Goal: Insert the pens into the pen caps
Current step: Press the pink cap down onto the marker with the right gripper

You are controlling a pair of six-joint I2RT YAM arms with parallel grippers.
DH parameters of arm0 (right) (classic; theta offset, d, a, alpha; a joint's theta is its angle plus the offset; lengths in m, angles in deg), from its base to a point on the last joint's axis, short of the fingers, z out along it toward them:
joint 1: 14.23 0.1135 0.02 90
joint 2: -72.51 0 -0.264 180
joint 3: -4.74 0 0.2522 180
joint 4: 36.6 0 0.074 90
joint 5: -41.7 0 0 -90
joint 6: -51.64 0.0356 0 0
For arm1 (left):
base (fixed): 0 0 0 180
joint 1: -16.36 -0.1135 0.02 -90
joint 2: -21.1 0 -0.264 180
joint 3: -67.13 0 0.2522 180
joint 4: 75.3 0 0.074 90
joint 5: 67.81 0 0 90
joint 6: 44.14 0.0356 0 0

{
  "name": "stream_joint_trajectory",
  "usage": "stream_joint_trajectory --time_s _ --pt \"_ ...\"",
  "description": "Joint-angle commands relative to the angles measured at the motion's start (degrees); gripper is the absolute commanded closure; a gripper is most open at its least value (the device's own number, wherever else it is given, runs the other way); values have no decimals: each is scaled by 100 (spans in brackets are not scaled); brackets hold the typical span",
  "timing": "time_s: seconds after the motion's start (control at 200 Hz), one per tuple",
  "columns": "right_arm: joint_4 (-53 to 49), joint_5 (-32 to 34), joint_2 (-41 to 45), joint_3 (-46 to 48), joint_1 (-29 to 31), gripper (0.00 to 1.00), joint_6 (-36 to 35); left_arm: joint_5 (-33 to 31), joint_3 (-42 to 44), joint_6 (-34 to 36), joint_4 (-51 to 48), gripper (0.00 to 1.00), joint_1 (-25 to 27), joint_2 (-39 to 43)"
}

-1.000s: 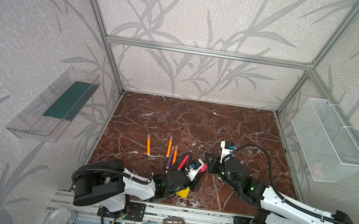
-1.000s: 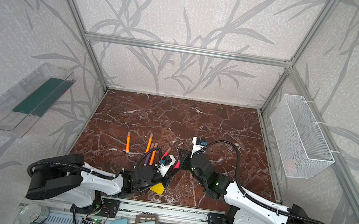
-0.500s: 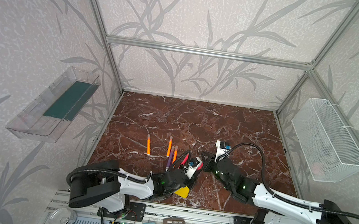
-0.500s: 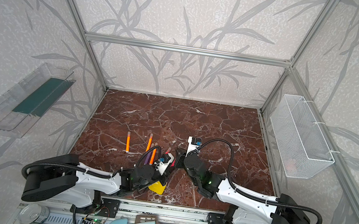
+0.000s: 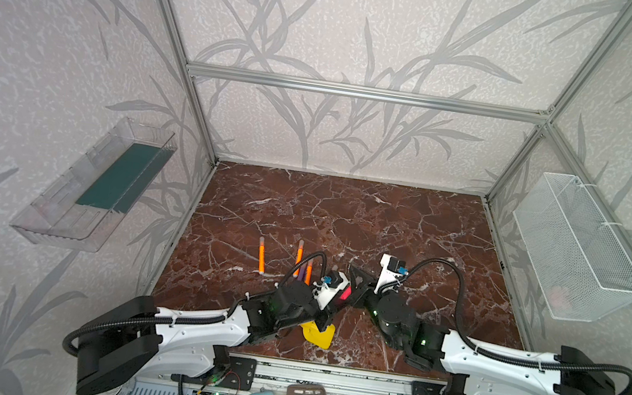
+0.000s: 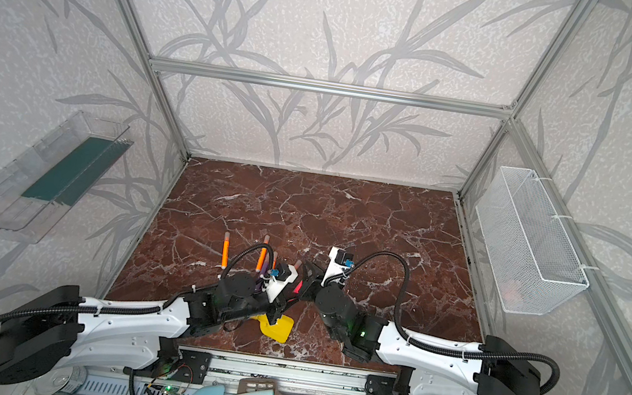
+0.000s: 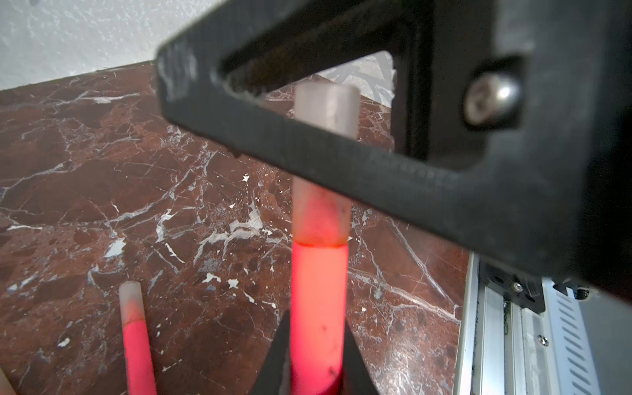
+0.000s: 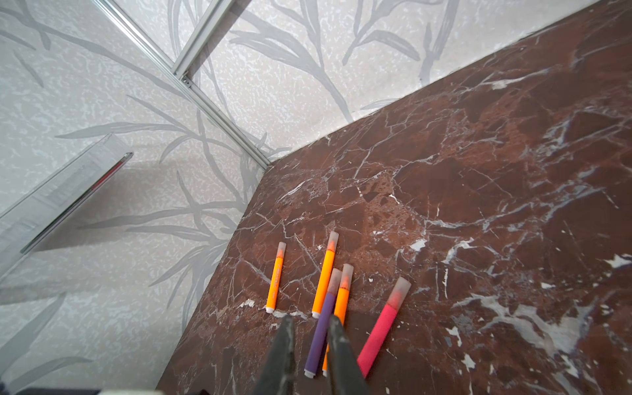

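The left claw (image 7: 316, 345) is clamping shut on a red-pink pen (image 7: 319, 290), gripping its lower barrel and holding it above the table (image 7: 102, 191). A translucent cap (image 7: 321, 212) is sitting on that pen's tip end, pushed down to the coloured barrel. The right claw (image 8: 310, 321) is hanging close by with its jaws nearly together and nothing between them. In the left wrist view 1 of the right claw's black fingers (image 7: 342, 164) is crossing in front of the cap; whether it is touching the cap I cannot tell.

The other 5 pens are lying on the table left of the middle, all wearing caps: 3 orange pens (image 8: 275, 278), 1 purple pen (image 8: 321, 328) and a second red-pink pen (image 8: 378, 333). The purple pen is lying against 1 orange pen, and another orange pen is lying apart from the group. A yellow toy shovel (image 5: 318, 335) is lying on the table, partly under the left arm's wrist.
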Motion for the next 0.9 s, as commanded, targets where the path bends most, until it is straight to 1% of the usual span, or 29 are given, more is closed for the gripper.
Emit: stream_joint_trajectory --time_s 0.0,0.13,0.19,0.265,0.3,0.355,0.435,0.52,0.6,0.65,0.725,0.81,0.85,0.895 --pt "-902 -697 -349 139 802 100 658 -2031 -829 -298 946 100 -390 125" --pt "-657 -684 -614 24 962 100 672 -2195 -862 -368 1111 100 -398 49" --pt "-700 -701 -698 -61 980 100 699 -2322 -922 -399 1041 100 -404 24" --pt "-589 -777 -784 -103 983 100 617 -2267 -1019 -453 894 100 -432 38" --pt "-553 -813 -814 -108 980 100 583 -2116 -1067 -493 817 100 -485 68" --pt "-206 -882 -851 12 979 100 453 -1777 -1093 -652 712 100 -663 149" --pt "542 -980 -876 311 979 100 143 -1131 -1122 -1004 522 100 -1072 285" --pt "911 -1023 -913 469 982 100 -112 -490 -1160 -1221 436 100 -1432 367" --pt "1312 -1111 -966 621 978 100 -322 -135 -1165 -1276 409 100 -1597 443" --pt "1553 -1143 -984 726 989 100 -487 -54 -1136 -1278 416 100 -1641 502" --pt "1638 -1166 -942 821 985 100 -673 -2 -1113 -1257 384 100 -1702 582" --pt "1990 -1035 -873 998 1043 100 -832 23 -1078 -1256 379 100 -1761 648" --pt "1987 -937 -824 1036 1080 100 -823 18 -1061 -1250 390 100 -1783 658" --pt "1764 -791 -767 992 1141 100 -643 -46 -1065 -1226 394 100 -1794 671"
